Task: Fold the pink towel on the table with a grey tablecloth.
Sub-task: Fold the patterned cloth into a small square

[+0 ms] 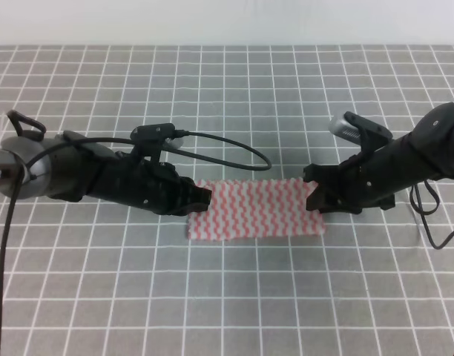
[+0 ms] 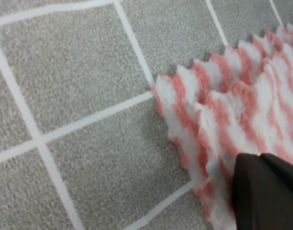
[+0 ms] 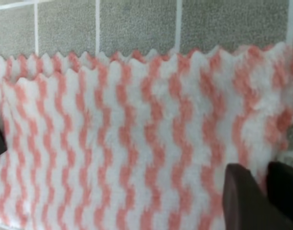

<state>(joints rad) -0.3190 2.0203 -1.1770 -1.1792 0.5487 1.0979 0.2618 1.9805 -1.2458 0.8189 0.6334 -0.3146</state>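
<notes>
Overhead, the pink towel lies doubled on the grey tablecloth, spanning from the left gripper to the right gripper; only cables lie nearby. From the left wrist, a dark fingertip sits on a soft, layered corner, its opening hidden. From the right wrist, nearly closed fingers pinch the limp edge, best held at corners

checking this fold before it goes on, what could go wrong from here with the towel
1. The pink towel already lies doubled, its top layer's edge set slightly back from the lower one; a pull could worsen the mismatch.
2. The left gripper and right gripper each sit at a short end; uneven motion may skew it.
3. The jaws could snag the grey tablecloth.
</notes>
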